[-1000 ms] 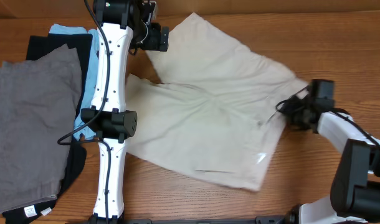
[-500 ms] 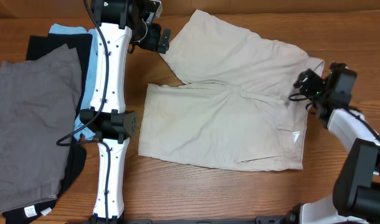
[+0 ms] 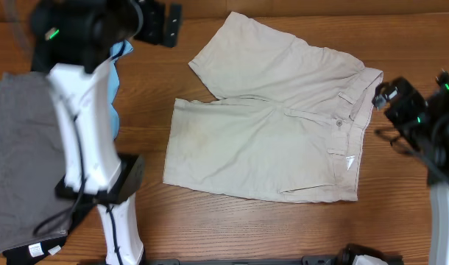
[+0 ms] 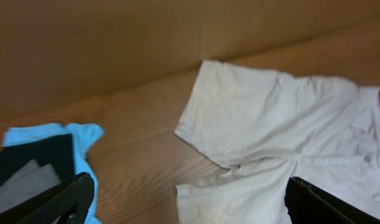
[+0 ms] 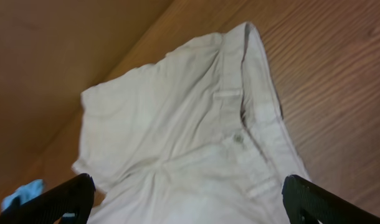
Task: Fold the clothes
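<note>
Both grippers have pulled back since half a second ago. The left gripper (image 3: 168, 26), which was at the hem of the upper leg, now sits near the top left of the overhead frame. The right gripper (image 3: 390, 96) has drawn off just past the waistband, toward the right edge.

The wooden table (image 3: 283, 228) fills the view. The beige shorts (image 3: 276, 125) lie spread flat in the middle of it, unfolded. The waistband is on the right, one leg angles to the upper left and the other points left. Nothing is touching them.

At the left edge lie grey shorts (image 3: 22, 162), with a light blue shirt (image 3: 115, 81) peeking out beside them. The white left arm (image 3: 81, 125) crosses over that pile and is blurred.

From the left wrist, the fingers (image 4: 65, 199) sit far apart at the bottom corners with nothing between them, so the jaws are released. The right wrist shows the same: its fingers (image 5: 53, 199) are spread wide and empty, with the waistband below.
</note>
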